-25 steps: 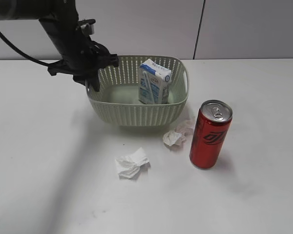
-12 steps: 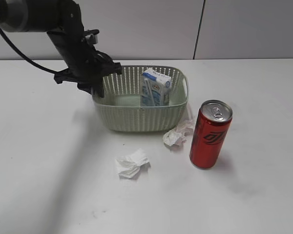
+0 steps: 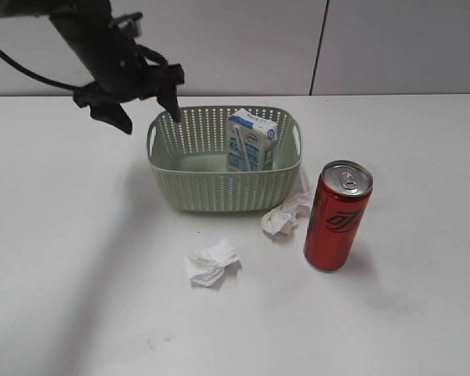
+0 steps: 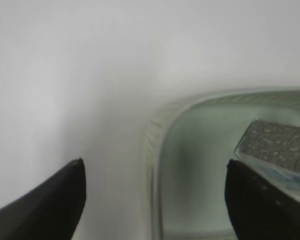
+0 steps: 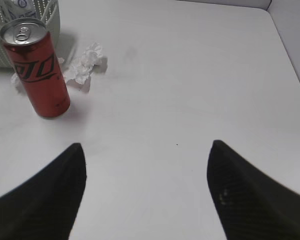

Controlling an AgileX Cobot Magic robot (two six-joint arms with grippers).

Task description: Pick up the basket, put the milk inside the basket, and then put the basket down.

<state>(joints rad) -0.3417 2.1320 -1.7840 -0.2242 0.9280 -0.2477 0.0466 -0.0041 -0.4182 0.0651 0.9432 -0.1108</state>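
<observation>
The basket [image 3: 225,160] has been released and set down left of the can [image 3: 337,215] with the milk [image 3: 251,140] upright inside, the left gripper [image 3: 145,112] raised wide open over its left rim, the right gripper [image 5: 145,165] spread over bare table.

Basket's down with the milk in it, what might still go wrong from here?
The left gripper hangs open just above the basket rim at its left handle; a low pull-away might catch the rim and drag it. A dragged basket may tip the upright milk, or push into the tissue and can close by.
</observation>
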